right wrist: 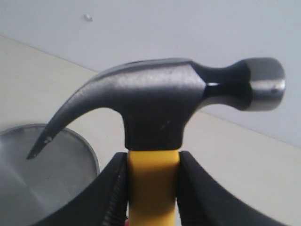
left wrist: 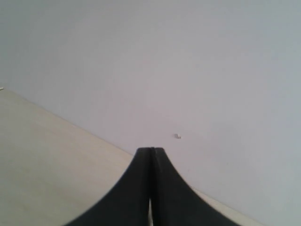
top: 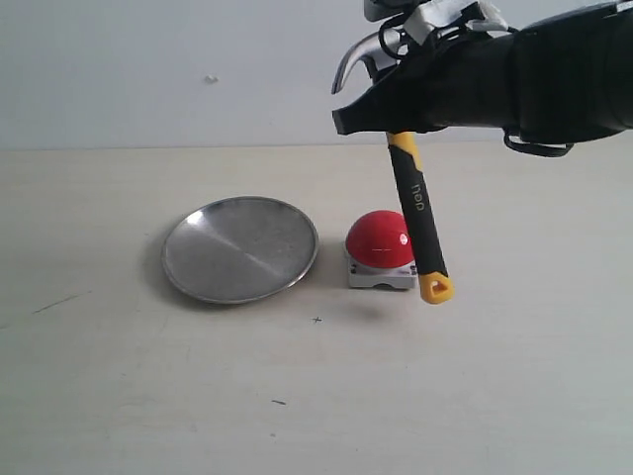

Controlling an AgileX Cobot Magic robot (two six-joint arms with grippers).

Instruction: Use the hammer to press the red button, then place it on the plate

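Yellow-necked hammer (right wrist: pixel 155 108) in right gripper (right wrist: pixel 153 188)

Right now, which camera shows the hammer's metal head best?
The right wrist view: the hammer head fills it, claw and striking face sharp, with the right end effector gripping its neck. The exterior view shows only the claw beside the arm; the left wrist view, nothing of it.

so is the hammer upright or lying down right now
Near upright, head up: the hammer hangs slightly tilted, with the right arm's jaws clamped on its yellow neck.
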